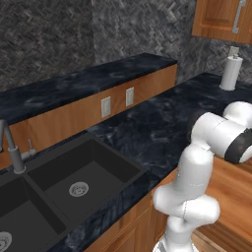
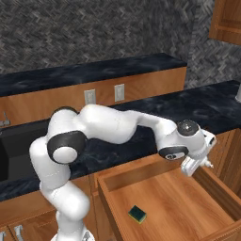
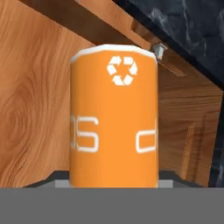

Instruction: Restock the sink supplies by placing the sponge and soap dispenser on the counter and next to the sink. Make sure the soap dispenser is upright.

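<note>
Item: soap dispenser [image 3: 113,120]. Orange bottle with white lettering and a white recycling mark near its upper rim. Seen close in the hand view, it stands between the gripper's fingertips, in front of wooden panels and a strip of black counter at the upper right corner. Its pump top cannot be made out.

Item: gripper [image 2: 200,162]. Closed on the soap dispenser. In the right base view it hangs over the right rear corner of the open drawer [image 2: 160,197], just below the counter's front edge.

Item: sponge [image 2: 137,214]. Yellow block with a dark green top layer, lying flat on the drawer floor about midway between front and back, left of centre, well apart from the gripper.

Item: counter [image 1: 162,123]. Glossy black marble with grey veining over orange-brown cabinets; a raised ledge runs along its back edge, with two wall sockets [image 1: 117,102] on the wooden face beneath it.

Item: sink [image 1: 64,187]. Dark double basin set into the left end of the counter, each basin with a round silver drain; the faucet [image 1: 10,147] stands at its rear edge.

Item: paper towel roll [image 1: 231,71]. White, upright, at the far right corner of the counter.
</note>
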You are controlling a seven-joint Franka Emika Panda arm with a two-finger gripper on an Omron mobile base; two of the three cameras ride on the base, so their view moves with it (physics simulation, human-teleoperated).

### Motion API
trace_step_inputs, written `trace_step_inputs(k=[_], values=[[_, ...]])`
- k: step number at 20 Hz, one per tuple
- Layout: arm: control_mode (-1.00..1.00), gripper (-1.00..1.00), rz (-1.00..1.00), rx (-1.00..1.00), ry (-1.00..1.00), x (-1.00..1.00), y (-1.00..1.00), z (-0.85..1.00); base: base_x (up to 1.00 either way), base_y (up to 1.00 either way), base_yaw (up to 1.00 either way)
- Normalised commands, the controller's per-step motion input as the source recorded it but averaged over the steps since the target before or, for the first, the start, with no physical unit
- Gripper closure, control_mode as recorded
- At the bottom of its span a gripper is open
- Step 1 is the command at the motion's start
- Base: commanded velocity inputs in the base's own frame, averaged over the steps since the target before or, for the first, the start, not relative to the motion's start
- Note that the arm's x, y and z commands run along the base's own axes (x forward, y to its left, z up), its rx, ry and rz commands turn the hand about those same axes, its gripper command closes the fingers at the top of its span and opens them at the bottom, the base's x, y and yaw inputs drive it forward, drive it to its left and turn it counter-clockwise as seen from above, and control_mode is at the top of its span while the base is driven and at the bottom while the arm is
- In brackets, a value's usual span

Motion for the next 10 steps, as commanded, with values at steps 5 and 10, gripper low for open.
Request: trace_step_inputs(k=[5,10], values=[[-1.00,1.00,0.19,-0.23,0.00,0.00,0.87,0.75,0.00,0.00,0.00],[-1.00,1.00,0.17,-0.21,0.01,0.00,0.85,0.74,0.00,0.00,0.00]])
